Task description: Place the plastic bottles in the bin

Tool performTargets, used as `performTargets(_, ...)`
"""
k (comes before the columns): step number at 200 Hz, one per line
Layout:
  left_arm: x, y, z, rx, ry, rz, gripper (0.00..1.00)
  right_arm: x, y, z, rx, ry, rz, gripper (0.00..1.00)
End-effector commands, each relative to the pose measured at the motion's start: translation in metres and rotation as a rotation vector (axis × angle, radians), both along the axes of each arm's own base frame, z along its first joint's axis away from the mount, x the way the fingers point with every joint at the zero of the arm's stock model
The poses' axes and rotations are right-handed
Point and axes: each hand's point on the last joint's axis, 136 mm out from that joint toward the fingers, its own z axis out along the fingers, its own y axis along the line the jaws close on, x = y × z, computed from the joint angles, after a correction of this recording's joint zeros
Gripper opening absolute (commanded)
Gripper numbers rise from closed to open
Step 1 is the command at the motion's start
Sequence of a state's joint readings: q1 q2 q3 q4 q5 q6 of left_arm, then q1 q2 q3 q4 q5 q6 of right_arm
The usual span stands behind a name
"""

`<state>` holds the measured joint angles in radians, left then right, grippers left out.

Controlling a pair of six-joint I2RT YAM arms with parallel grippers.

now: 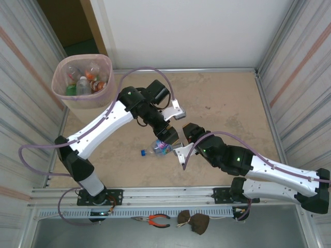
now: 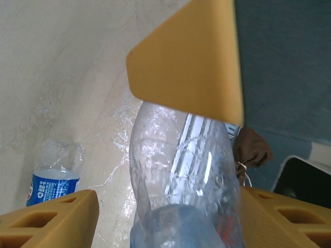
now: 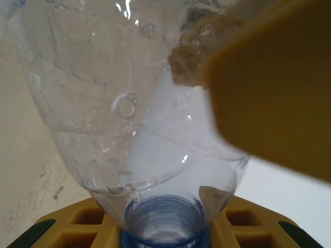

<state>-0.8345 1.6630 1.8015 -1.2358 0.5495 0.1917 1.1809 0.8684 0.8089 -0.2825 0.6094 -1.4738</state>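
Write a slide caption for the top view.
Left arm and right arm meet at a clear bottle; bin, far left, holds several bottles.

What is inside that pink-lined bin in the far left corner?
The bin holds several plastic bottles in a jumble. Some are clear, and there is a green one and an orange one. They cover the bin's bottom and anything lying beneath them.

The bottle [image 2: 181, 170] is clear glossy plastic, all crinkly and catching the light, the pads [image 2: 191, 57] look like smooth matt yellow plastic, the bench [image 1: 222, 103] is matt and blotchy, and the bin liner [image 1: 83, 101] is thin see-through pink plastic.
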Motion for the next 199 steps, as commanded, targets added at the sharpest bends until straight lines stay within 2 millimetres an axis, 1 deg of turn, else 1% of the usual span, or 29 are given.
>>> performTargets(1, -0.009, -0.004, 0.0, 0.007, 0.017, -0.047, 0.71, 0.0, 0.002, 0.031, 0.055, -0.057, -0.003, 0.1)
performTargets(63, -0.021, -0.006, -0.013, 0.029, 0.095, -0.095, 0.69, -0.001, 0.003, 0.034, 0.051, -0.074, 0.0, 0.09)
performTargets(101, -0.026, -0.008, -0.017, 0.034, 0.129, -0.114, 0.64, -0.002, 0.003, 0.034, 0.048, -0.072, 0.003, 0.09)
performTargets(147, -0.026, -0.009, -0.016, 0.03, 0.128, -0.125, 0.55, -0.003, 0.001, 0.032, 0.046, -0.059, -0.002, 0.1)
performTargets(165, -0.025, -0.009, -0.015, 0.029, 0.116, -0.123, 0.52, -0.005, 0.0, 0.031, 0.047, -0.052, -0.001, 0.14)
performTargets(177, -0.024, -0.009, -0.014, 0.028, 0.107, -0.123, 0.5, -0.005, 0.0, 0.029, 0.045, -0.047, 0.001, 0.19)
performTargets(183, -0.023, -0.009, -0.014, 0.026, 0.101, -0.121, 0.48, -0.006, -0.001, 0.03, 0.049, -0.046, 0.001, 0.23)
performTargets(199, -0.021, -0.009, -0.012, 0.02, 0.087, -0.117, 0.47, -0.007, -0.002, 0.029, 0.054, -0.041, 0.001, 0.38)
